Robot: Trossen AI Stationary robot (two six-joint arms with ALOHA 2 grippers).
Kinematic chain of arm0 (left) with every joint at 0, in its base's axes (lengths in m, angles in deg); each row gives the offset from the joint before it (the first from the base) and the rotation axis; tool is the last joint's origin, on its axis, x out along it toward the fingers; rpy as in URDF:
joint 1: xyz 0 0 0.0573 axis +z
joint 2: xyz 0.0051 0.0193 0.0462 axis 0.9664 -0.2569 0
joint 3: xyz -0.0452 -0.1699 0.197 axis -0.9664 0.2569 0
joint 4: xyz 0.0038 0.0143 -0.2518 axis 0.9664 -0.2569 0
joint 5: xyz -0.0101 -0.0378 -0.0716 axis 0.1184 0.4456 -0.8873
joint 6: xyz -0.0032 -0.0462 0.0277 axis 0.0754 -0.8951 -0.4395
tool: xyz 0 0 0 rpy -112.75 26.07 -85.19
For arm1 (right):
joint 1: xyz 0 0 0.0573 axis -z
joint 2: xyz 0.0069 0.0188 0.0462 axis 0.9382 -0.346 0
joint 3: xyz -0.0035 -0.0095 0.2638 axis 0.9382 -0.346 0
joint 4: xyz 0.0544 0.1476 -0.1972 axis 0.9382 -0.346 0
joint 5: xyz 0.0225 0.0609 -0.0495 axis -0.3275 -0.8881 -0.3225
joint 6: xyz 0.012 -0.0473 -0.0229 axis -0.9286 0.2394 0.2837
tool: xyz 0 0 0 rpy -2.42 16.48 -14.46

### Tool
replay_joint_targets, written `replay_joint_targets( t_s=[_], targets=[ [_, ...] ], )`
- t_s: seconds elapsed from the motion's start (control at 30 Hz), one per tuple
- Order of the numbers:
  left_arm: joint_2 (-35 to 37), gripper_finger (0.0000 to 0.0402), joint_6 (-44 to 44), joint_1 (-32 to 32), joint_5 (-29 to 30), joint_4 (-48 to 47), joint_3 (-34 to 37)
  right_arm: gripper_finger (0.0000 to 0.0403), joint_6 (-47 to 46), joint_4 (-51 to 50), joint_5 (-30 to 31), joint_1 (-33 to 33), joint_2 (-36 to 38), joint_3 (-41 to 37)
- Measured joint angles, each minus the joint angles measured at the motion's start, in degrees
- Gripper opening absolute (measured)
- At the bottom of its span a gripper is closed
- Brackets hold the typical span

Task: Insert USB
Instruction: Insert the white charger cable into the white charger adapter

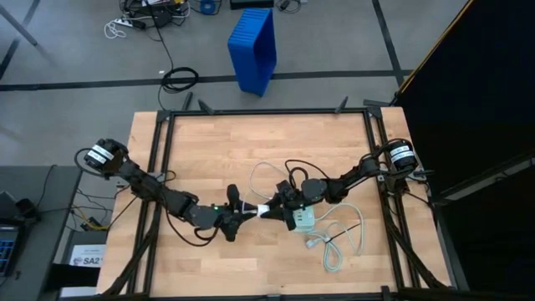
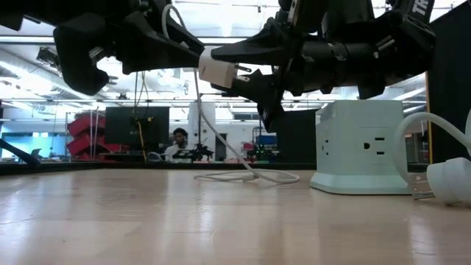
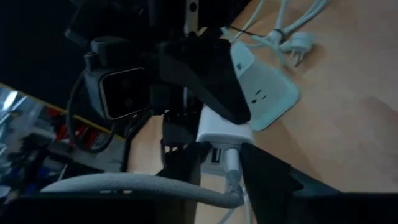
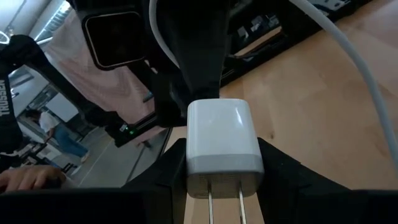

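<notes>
Right, I start with the wooden surface (image 1: 209, 150): both arms reach in over it and meet just past its middle, toward 6 o'clock. The left arm comes in from 9 o'clock, the right arm from 3 o'clock.

Next in size is the pale green power block (image 1: 303, 221), which stands flat on the surface between 3 and 4 o'clock from the meeting point, just beside the right arm's wrist. In the low view it (image 2: 360, 147) sits upright with its sockets facing me. Beyond it, toward 5 o'clock, lies the bundled white cord (image 1: 334, 248), loose on the surface, with its grey plug (image 2: 449, 180) resting at the low view's edge.

The right gripper (image 1: 277, 206) has its fingers (image 4: 283, 177) pressed against the two sides of a white adapter cube (image 4: 222, 143), whose two metal prongs point back toward its wrist. In the low view that cube (image 2: 217, 71) hangs well clear of the surface.

The left gripper (image 1: 248, 212) faces it from 9 o'clock. Its fingers (image 3: 267, 177) stand a little apart around the plug end of the USB (image 3: 231, 163), and the plug meets the cube's face just beside an open port. I cannot tell how deep the tip sits. From the plug the thin white cable (image 2: 200, 118) bends back across the left wrist, then drops from the raised grippers and trails onto the surface behind, toward 12 o'clock.
</notes>
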Motion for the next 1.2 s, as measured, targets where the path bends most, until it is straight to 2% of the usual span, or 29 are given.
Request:
replay_joint_targets(
  t_s=[0.23, 0.47, 0.73, 0.8, 0.97, 1.2],
  targets=[
    [0.0, 0.0155, 0.6, -2.3, 4.5, 0.0, 0.0, 0.0111, 0.0, 0.4, -0.3, 0.0, 0.0, 0.1],
    [0.3, 0.0158, 0.5, -4.0, 6.4, -1.6, 0.0, 0.0111, 0.2, 0.6, -1.5, 0.0, 0.1, 0.1],
    [5.9, 0.0157, -6.2, -4.3, 8.6, -12.1, 0.0, 0.0111, 0.2, 0.3, -2.5, -0.1, 0.1, 0.1],
    [6.7, 0.0157, -7.8, -4.3, 8.3, -13.5, 0.1, 0.0111, 0.2, 0.3, -2.7, -0.1, 0.1, 0.1],
    [6.8, 0.0157, -8.7, -3.4, 2.7, -11.0, 0.9, 0.0111, 0.7, 0.3, -2.9, -0.1, 0.1, 0.0],
    [6.8, 0.0152, -9.8, -1.5, 1.3, -10.4, 1.0, 0.0111, 0.8, 0.3, -2.9, -0.2, 0.1, 0.0]
  ],
)
